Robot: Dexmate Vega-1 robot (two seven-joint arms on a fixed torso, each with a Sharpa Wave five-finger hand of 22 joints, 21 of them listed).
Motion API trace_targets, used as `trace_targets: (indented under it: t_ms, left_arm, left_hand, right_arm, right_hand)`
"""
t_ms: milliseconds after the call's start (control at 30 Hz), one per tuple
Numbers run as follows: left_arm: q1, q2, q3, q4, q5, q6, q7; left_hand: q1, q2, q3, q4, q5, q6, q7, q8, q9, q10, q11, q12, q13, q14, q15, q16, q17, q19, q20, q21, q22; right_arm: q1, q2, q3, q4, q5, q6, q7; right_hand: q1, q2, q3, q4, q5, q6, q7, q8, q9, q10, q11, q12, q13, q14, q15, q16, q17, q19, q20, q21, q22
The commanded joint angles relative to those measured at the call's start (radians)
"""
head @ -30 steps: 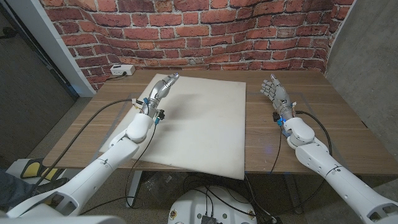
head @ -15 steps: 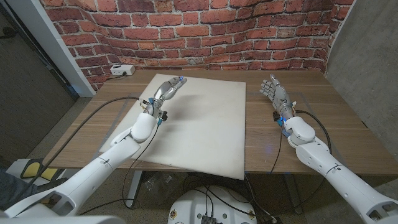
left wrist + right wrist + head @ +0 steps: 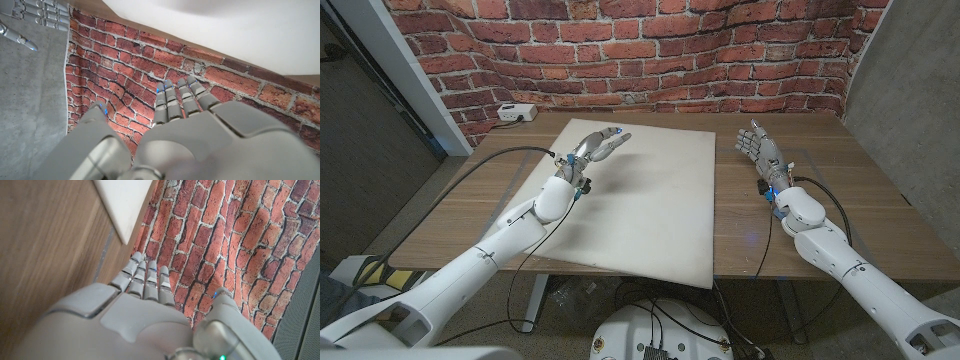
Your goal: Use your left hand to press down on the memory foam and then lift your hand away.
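Note:
A large white slab of memory foam lies across the middle of the wooden table. My left hand hovers over the foam's far left part, fingers spread and holding nothing; a faint shadow lies on the foam beside it. The left wrist view looks along the back of my left hand with the brick wall beyond. My right hand is held upright above the table to the right of the foam, fingers apart and empty. The foam's edge appears in the right wrist view past my right hand.
A brick wall backs the table. A white power box sits at the far left corner. Black cables run along both arms over the table. Bare wood shows on both sides of the foam.
My left hand has moved right and inward over the foam's far left part, and it has turned. My right hand has stayed in place.

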Motion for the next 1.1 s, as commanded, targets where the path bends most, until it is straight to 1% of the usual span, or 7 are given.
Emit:
trace_targets:
  t_ms: [33,167,200,333,467,767,1100]
  left_arm:
    - [0.000,0.034,0.033,-0.055,0.101,0.107,-0.001]
    - [0.001,0.040,0.045,-0.074,0.145,0.143,0.005]
    - [0.001,0.042,0.049,-0.078,0.157,0.151,0.007]
    - [0.000,0.047,0.064,-0.097,0.206,0.191,0.008]
    - [-0.004,0.054,0.076,-0.109,0.229,0.214,-0.016]
    - [-0.009,0.064,0.098,-0.128,0.284,0.254,-0.042]
    - [-0.019,0.077,0.118,-0.154,0.335,0.305,-0.100]
  left_hand:
    - [0.009,-0.001,0.002,-0.007,0.007,0.016,-0.004,0.004,0.005,0.010,-0.006,0.003,0.002,0.007,-0.004,-0.005,0.003,0.000,0.001,-0.002,0.001]
    - [0.011,-0.001,0.001,-0.009,0.006,0.025,-0.007,0.005,0.005,0.002,-0.008,-0.002,0.002,0.001,-0.007,-0.009,0.003,-0.005,0.005,-0.005,0.001]
    - [0.011,-0.001,0.001,-0.009,0.006,0.026,-0.007,0.004,0.005,0.001,-0.014,-0.004,0.002,0.001,-0.007,-0.009,0.003,-0.007,0.008,-0.006,0.001]
    - [0.012,-0.001,0.000,-0.009,0.006,0.030,-0.010,0.004,0.005,0.003,-0.010,-0.004,0.002,0.001,-0.010,-0.010,0.003,-0.009,0.011,-0.008,0.001]
    - [0.013,-0.001,-0.001,-0.010,0.005,0.038,-0.010,0.005,0.005,0.010,-0.014,-0.004,0.002,0.004,-0.012,-0.010,0.003,-0.007,0.009,-0.008,0.001]
    - [0.017,0.000,-0.001,-0.011,0.005,0.047,-0.013,0.004,0.005,0.014,-0.018,-0.006,0.002,0.007,-0.019,-0.011,0.003,-0.005,0.008,-0.009,0.001]
    - [0.024,0.004,0.001,-0.014,0.006,0.060,-0.020,0.004,0.005,0.021,-0.027,-0.008,0.002,0.009,-0.023,-0.013,0.003,-0.006,0.005,-0.011,0.002]
  right_arm:
    - [-0.004,0.006,0.001,0.000,-0.003,0.009,-0.008]
    - [-0.007,0.007,0.003,0.000,-0.003,0.014,-0.010]
    - [-0.007,0.007,0.003,0.002,-0.004,0.017,-0.008]
    - [-0.007,0.011,0.003,0.009,-0.003,0.032,-0.001]
    - [-0.009,0.012,0.003,0.009,-0.008,0.043,-0.001]
    - [-0.013,0.012,0.005,0.001,-0.003,0.036,-0.005]
    - [-0.015,0.010,0.002,-0.010,-0.003,0.026,-0.005]
  right_hand:
    - [0.007,0.001,0.002,-0.010,0.003,-0.009,-0.002,-0.004,0.002,0.010,0.000,0.006,0.001,0.010,0.002,0.001,0.004,0.010,0.003,-0.003,0.004]
    - [0.007,0.001,0.001,-0.011,0.002,-0.012,-0.003,-0.005,0.002,0.009,-0.001,0.006,0.000,0.008,0.002,0.000,0.004,0.010,0.003,-0.004,0.004]
    - [0.007,0.001,0.001,-0.011,0.002,-0.013,-0.003,-0.005,0.002,0.010,-0.001,0.006,0.000,0.008,0.002,0.000,0.004,0.011,0.003,-0.004,0.004]
    - [0.004,0.001,-0.001,-0.010,0.002,-0.011,0.004,-0.005,0.002,0.020,0.001,0.010,0.000,0.018,-0.002,0.004,0.005,0.022,0.000,-0.003,0.004]
    - [0.003,0.000,-0.002,-0.011,0.002,-0.009,0.011,-0.004,0.001,0.023,0.001,0.011,0.000,0.022,-0.004,0.005,0.005,0.029,-0.002,-0.003,0.004]
    - [0.000,-0.001,-0.005,-0.011,0.001,-0.007,0.012,-0.004,0.001,0.024,0.000,0.011,0.000,0.025,-0.003,0.005,0.005,0.032,-0.002,-0.005,0.004]
    - [-0.002,-0.002,-0.006,-0.012,0.001,-0.001,0.013,-0.002,0.000,0.031,0.001,0.013,-0.001,0.028,-0.001,0.005,0.005,0.040,-0.003,-0.006,0.004]
